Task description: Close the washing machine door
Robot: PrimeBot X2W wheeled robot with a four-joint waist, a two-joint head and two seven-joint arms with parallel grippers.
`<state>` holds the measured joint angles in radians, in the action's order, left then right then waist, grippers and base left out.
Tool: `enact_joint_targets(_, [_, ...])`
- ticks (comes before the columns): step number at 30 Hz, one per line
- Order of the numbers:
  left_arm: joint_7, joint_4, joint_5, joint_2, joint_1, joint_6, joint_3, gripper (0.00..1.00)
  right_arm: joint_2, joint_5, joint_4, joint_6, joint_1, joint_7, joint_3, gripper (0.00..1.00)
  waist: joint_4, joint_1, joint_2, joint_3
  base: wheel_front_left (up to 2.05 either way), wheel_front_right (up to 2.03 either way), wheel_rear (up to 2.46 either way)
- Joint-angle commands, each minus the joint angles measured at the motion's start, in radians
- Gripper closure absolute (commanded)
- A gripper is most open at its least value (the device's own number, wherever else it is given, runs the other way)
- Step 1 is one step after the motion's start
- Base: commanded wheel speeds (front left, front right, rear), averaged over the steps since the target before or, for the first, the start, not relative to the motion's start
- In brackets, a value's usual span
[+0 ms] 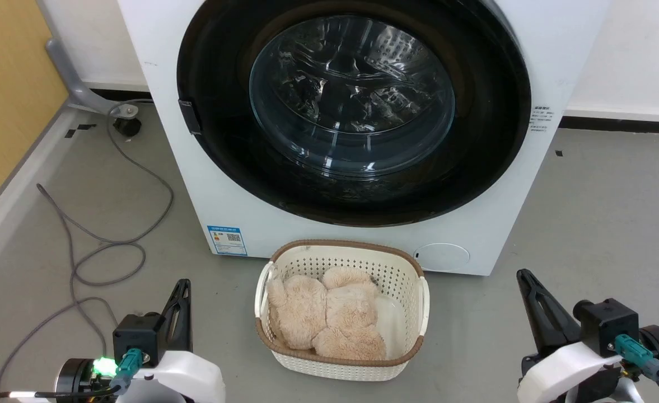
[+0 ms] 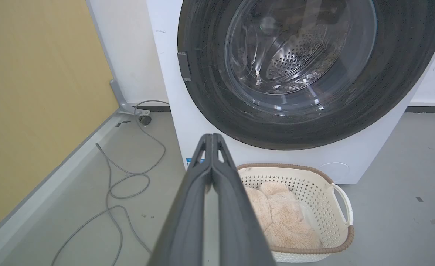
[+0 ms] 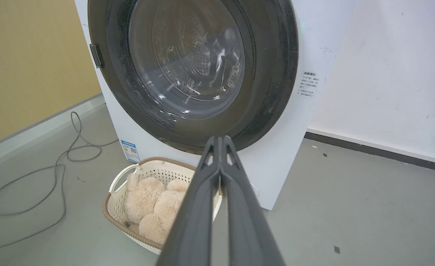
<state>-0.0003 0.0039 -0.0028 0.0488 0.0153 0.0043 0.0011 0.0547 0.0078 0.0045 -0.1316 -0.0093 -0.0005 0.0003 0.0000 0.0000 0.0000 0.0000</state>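
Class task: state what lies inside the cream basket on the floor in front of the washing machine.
A fluffy beige plush item fills most of the basket, with a pale smooth patch showing beside it. Whatever lies beneath the plush item is covered.

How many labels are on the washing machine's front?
2. A blue QR sticker low on the left; a small text label on the right, beside the door. The top of the washing machine is cut off, so more may be hidden.
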Motion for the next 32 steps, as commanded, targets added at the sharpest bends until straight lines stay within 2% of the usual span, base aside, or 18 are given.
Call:
enact_joint_targets(1, [0.000, -0.004, 0.003, 0.001, -0.015, -0.004, -0.001, 1.00, -0.005, -0.008, -0.005, 0.001, 0.009, 0.000, 0.000, 1.00, 0.000, 0.0000, 0.0000, 0.000, 0.00, 0.00, 0.00])
enact_joint_targets(32, [0.000, -0.004, 0.003, 0.001, -0.015, -0.004, -0.001, 1.00, -0.005, -0.008, -0.005, 0.001, 0.009, 0.000, 0.000, 1.00, 0.000, 0.0000, 0.0000, 0.000, 0.00, 0.00, 0.00])
